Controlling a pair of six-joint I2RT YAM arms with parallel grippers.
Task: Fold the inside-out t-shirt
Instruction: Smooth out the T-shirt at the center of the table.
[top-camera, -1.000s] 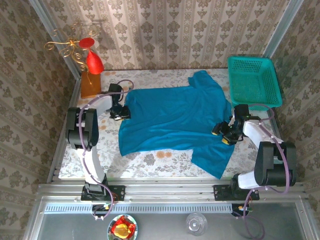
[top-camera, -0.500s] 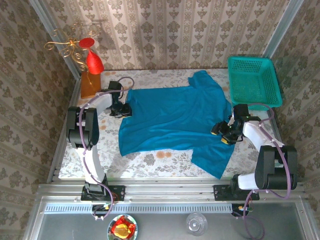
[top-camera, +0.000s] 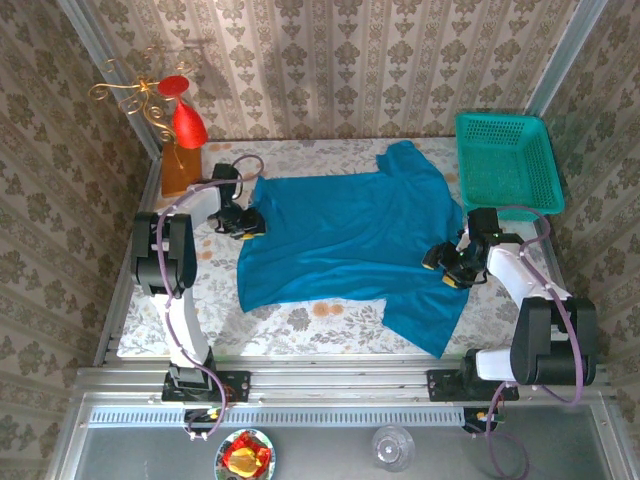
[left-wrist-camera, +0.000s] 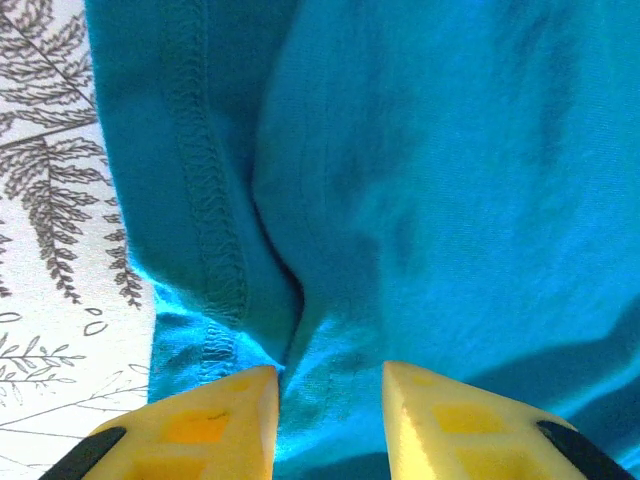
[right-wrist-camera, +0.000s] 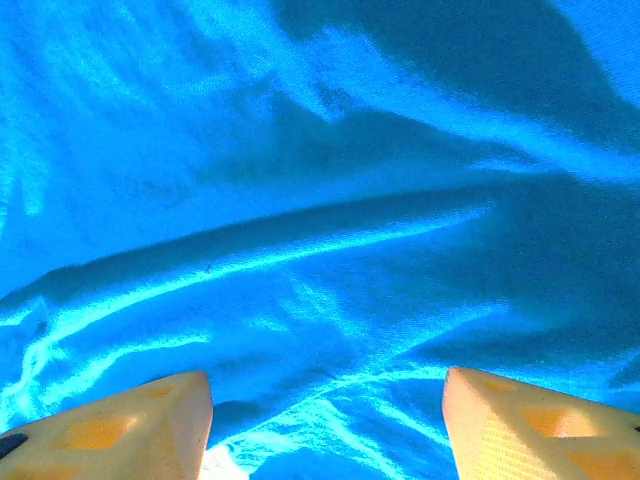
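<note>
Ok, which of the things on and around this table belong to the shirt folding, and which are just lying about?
Job in hand:
t-shirt
left tool, at its left hem
right tool, over its right side

Lying about:
green basket
red vase
small dish
glass

A: How many garments do you count?
B: 1 t-shirt (top-camera: 350, 235), plus 1 green basket (top-camera: 505, 120), on 1 table (top-camera: 300, 318).
A: And robot parts?
B: 2 arms — the left arm (top-camera: 165, 255) and the right arm (top-camera: 545, 330) — so 2 grippers, the left gripper (top-camera: 247, 222) and the right gripper (top-camera: 447, 266), each showing 2 yellow fingers (left-wrist-camera: 200, 425).
A: Anything else?
B: 1 red vase (top-camera: 180, 168), 1 gold wire ornament (top-camera: 135, 95), 1 glass (top-camera: 392, 447), 1 plate (top-camera: 221, 455).
</note>
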